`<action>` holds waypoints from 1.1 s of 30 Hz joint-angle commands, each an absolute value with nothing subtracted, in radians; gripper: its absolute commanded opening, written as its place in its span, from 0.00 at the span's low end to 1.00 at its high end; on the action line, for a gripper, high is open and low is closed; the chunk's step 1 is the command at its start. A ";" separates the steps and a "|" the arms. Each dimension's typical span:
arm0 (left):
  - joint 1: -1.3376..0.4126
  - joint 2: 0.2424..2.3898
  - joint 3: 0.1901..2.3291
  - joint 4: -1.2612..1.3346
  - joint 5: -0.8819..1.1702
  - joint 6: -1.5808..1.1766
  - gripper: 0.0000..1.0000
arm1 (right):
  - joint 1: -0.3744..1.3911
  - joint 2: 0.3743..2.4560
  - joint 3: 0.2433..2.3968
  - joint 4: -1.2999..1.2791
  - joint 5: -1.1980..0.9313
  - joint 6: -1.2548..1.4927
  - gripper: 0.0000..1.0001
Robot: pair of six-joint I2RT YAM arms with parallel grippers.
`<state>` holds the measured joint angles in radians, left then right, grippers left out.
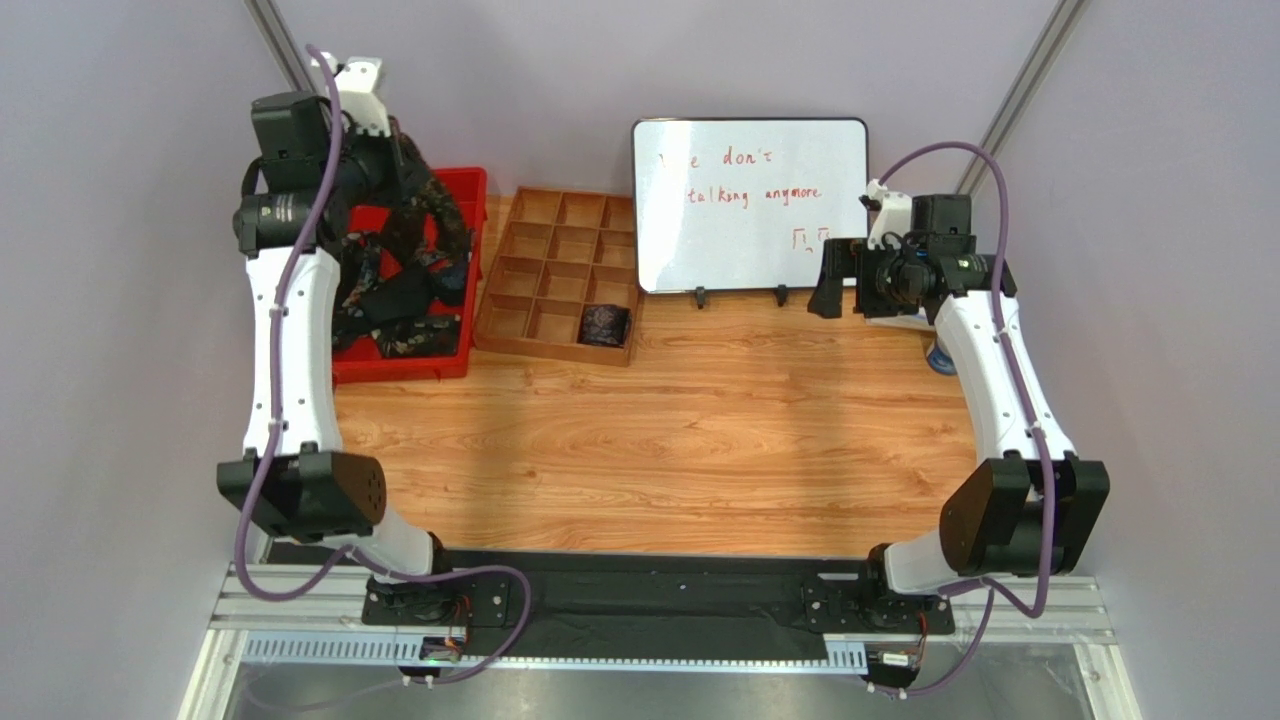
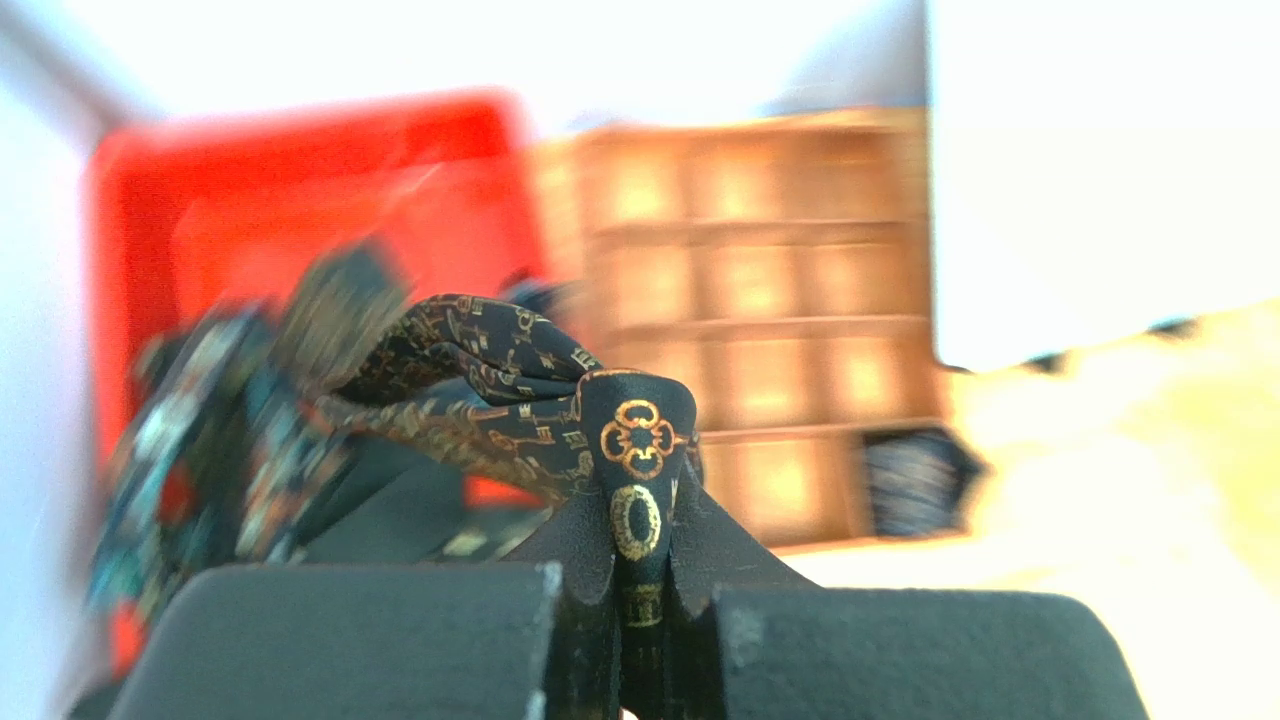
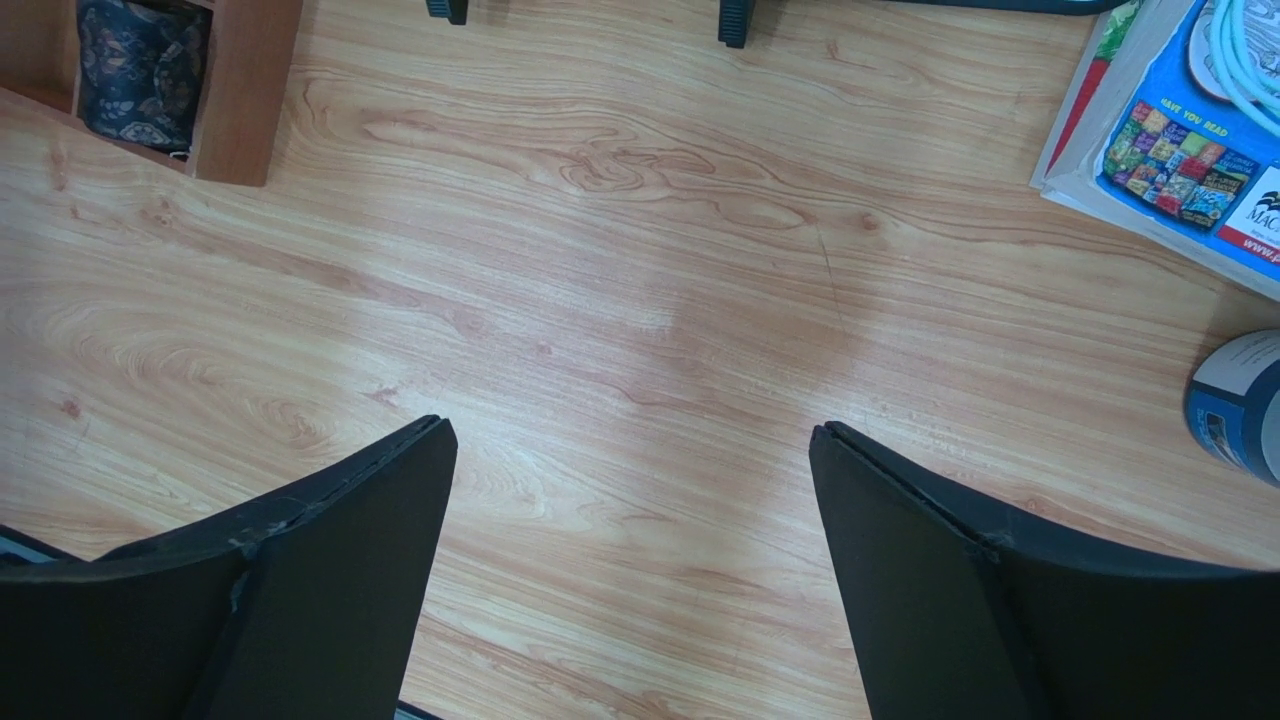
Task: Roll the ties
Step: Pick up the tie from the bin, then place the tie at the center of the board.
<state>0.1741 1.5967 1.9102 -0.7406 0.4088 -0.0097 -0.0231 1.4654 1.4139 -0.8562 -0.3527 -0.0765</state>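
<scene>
My left gripper is shut on a black tie with gold key and clover patterns, pinched between its fingers above the red bin. The tie hangs from the gripper back into the bin, where more dark ties lie heaped. One rolled tie sits as a dark coil in the front right cell of the wooden divided tray; the same coil shows in the right wrist view. My right gripper is open, high over bare wooden table, holding nothing.
A whiteboard with red writing stands at the back centre. By the right arm lie a blue printed book and a blue and white can. Grey walls close in both sides.
</scene>
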 commanded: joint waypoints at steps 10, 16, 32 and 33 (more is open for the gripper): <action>-0.325 1.437 2.059 -0.805 0.681 0.017 0.00 | -0.034 1.270 1.352 -0.867 -0.353 -0.086 0.95; -0.469 1.480 2.140 -0.672 0.817 -0.193 0.00 | -0.066 1.223 1.345 -0.911 -0.351 -0.084 0.95; -0.391 1.212 1.300 -0.332 1.051 -0.344 0.00 | -0.064 1.189 1.255 -0.940 -0.549 -0.227 0.90; -0.356 1.201 1.211 -0.371 1.055 -0.294 0.00 | -0.057 1.189 1.240 -0.943 -0.549 -0.248 0.90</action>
<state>-0.4404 1.2709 1.4521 -0.3264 0.9848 -0.4438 -0.0727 1.2114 1.2877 -0.9348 -0.4629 -0.1406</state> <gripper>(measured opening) 0.019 0.914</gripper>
